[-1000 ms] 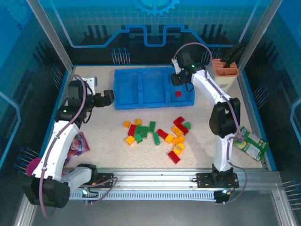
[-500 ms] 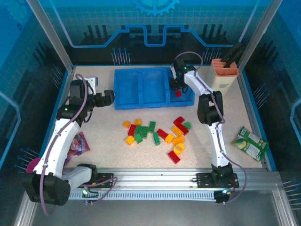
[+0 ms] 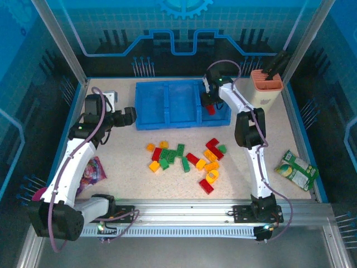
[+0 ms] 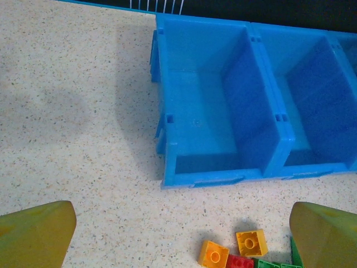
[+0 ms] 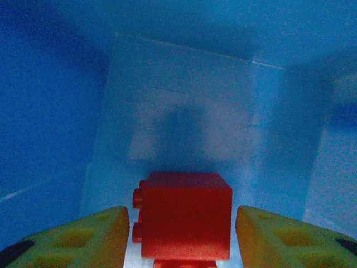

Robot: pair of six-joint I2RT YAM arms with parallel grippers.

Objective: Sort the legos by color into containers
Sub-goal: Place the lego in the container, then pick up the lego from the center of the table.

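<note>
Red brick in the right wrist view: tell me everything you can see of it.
The red brick is a small, glossy block that looks like plastic. It lies on its side, with round studs pointing left in the right wrist view. It sits on the pale floor of the blue tray's right-hand compartment, between the yellow-green fingers of the right gripper. A thin gap shows on each side, so it looks unclamped. A red sliver shows below it; what that is I cannot tell.
</note>
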